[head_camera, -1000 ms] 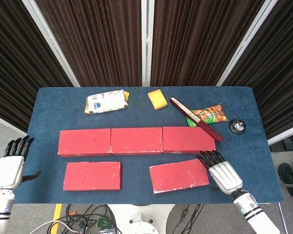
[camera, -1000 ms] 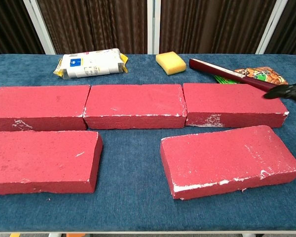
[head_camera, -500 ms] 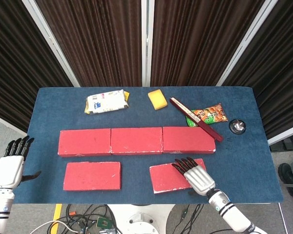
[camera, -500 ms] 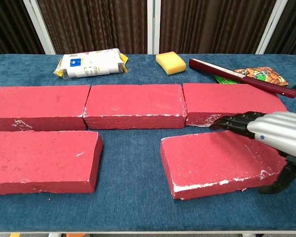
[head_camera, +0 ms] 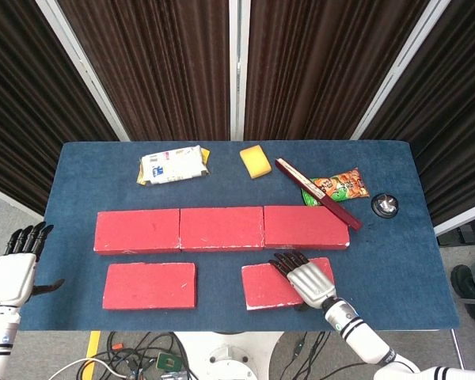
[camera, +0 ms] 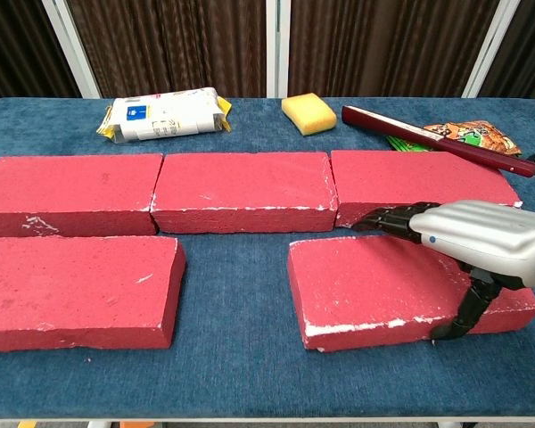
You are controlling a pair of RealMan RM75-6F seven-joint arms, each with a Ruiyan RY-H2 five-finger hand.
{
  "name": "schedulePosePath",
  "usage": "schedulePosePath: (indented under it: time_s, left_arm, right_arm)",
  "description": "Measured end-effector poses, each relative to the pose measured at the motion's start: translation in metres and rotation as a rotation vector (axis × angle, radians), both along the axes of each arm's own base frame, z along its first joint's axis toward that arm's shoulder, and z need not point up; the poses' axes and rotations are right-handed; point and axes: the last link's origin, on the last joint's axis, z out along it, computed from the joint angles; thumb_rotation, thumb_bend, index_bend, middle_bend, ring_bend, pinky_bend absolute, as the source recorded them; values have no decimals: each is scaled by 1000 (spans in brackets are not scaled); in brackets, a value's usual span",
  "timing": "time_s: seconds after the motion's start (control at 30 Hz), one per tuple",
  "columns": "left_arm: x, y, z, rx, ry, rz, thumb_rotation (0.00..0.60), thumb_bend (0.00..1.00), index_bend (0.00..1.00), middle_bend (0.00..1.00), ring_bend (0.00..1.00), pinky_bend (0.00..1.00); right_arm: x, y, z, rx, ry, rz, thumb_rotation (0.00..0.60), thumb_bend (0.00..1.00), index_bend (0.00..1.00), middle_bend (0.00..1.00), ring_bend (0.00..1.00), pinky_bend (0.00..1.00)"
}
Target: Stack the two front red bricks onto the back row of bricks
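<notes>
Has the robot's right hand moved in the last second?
Yes. The right hand went leftward, from the table beside the front right red brick onto its top, fingers toward the back row of red bricks.

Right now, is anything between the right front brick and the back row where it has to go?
Only the right hand's fingers. The right hand lies on the front brick; its fingers are in the gap between the brick and the back row.
</notes>
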Motion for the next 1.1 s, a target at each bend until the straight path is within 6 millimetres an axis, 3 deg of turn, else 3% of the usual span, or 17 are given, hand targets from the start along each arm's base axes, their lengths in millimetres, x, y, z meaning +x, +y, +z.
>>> schedulePosePath:
  time_s: [1.1]
  left_arm:
    - [-6, -1, 3, -17, -17, 16, 600, 0, 66, 7, 0, 2]
  right_arm:
    - [-6, -8, -18, 16, -63, -93, 600, 0, 0, 0, 0, 0]
